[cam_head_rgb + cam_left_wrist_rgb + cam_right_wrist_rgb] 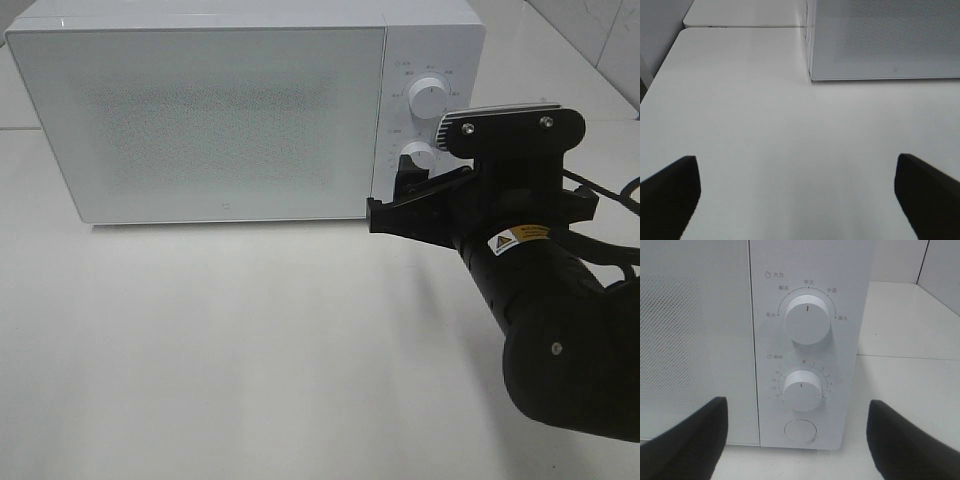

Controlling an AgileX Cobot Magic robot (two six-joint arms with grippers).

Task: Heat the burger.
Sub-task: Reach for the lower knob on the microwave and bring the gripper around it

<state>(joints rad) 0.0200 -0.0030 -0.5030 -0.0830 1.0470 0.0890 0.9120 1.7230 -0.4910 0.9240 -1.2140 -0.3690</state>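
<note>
The burger is out of view. A white microwave (220,110) stands at the back of the table with its door shut, and its frosted window shows nothing inside. My right gripper (395,195) hangs open just in front of the control panel, near the lower timer knob (802,389). In the right wrist view the two fingers of the right gripper (800,440) frame that knob and the round button (800,431) without touching them. My left gripper (797,200) is open over bare table, in front of the microwave's (885,40) left corner.
An upper power knob (807,319) sits above the timer knob. The white table (250,340) stretches out in front of the microwave. A tiled wall (590,30) rises behind on the right. The table's left edge (660,70) shows in the left wrist view.
</note>
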